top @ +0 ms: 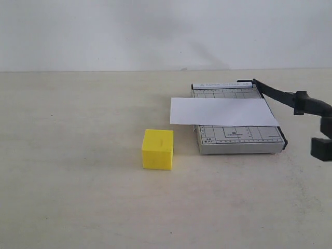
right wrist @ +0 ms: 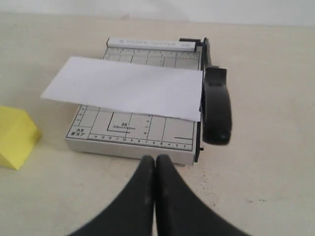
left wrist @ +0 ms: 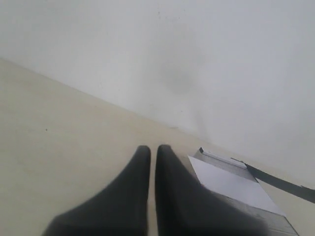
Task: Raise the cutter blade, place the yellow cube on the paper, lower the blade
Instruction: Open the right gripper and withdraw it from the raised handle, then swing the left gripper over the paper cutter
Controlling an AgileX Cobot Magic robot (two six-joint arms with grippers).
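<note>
The right gripper (right wrist: 155, 160), fingers pressed together like those of the left gripper (left wrist: 150, 150), is nearer the cutter blade (right wrist: 216, 105), whose fat handle is raised just ahead, up off the grey base (right wrist: 128, 133), away from the yellow cube (top: 157, 149) beside the paper (top: 223, 111).
</note>
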